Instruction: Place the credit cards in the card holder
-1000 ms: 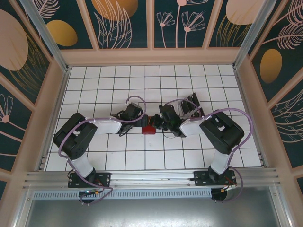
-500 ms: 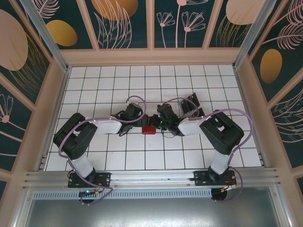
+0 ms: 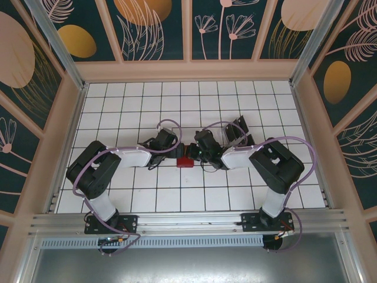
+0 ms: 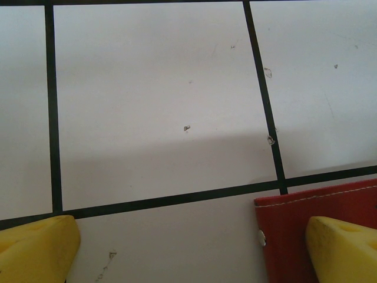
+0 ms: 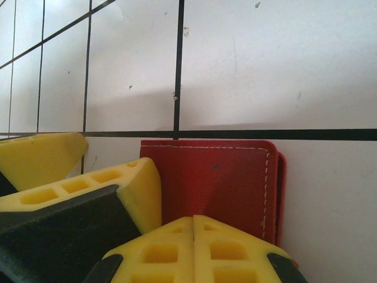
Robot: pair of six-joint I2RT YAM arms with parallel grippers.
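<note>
The red card holder (image 3: 185,160) lies closed and flat on the tiled table between the two arms. My right gripper (image 5: 193,227) is shut, its yellow fingertips pressed together on the card holder's (image 5: 218,177) near edge, with nothing seen between them. My left gripper (image 4: 188,253) is open and low over the table, one finger (image 4: 344,250) over the card holder's (image 4: 288,227) corner and the other (image 4: 35,247) over bare tile. In the right wrist view, a left finger (image 5: 138,188) touches the holder's left side. A dark rack stands behind the right arm.
White tiles with black lines cover the table (image 3: 135,106). Wooden walls (image 3: 188,71) close in the back and both sides. The two forearms meet over the middle of the table.
The right gripper has barely moved over the card holder. The left arm and the holder have not visibly moved.
</note>
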